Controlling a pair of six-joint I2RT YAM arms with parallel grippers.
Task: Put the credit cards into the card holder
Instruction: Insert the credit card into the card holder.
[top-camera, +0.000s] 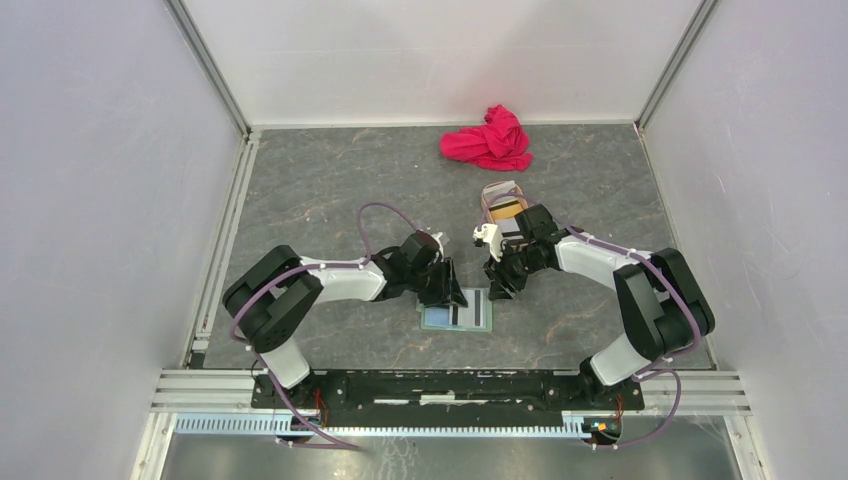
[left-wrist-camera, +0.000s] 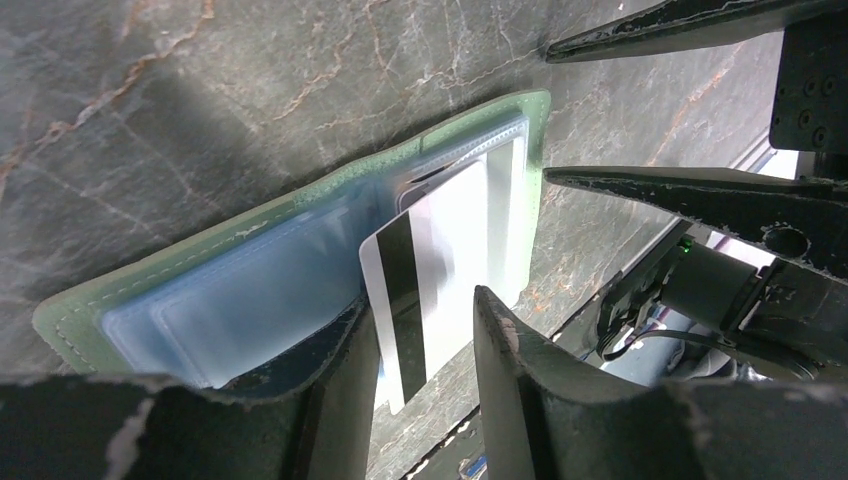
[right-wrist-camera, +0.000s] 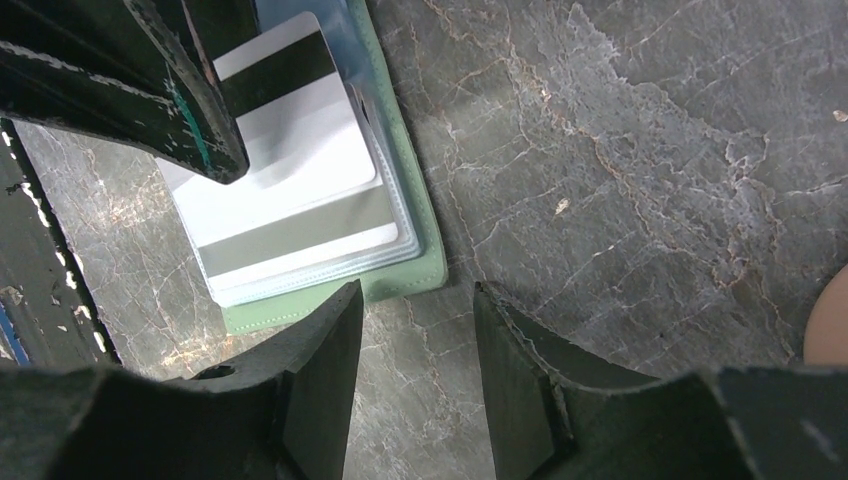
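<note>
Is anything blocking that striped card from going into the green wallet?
Nothing visible does. The striped card pokes out of the card holder between the left gripper's open fingers; the right gripper hovers beside it.

Crumpled pink cloth (top-camera: 487, 140), grey marbled table (top-camera: 330, 180)

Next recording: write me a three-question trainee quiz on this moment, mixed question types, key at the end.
1. True or false: the card holder is snapped shut.
2. The black-striped card lies: A) clear of the holder; B) across the open holder, one end past its edge; C) standing upright.
3. Fill in: the right gripper is open and holds ____.
Key: 1 false; 2 B; 3 nothing.
</note>
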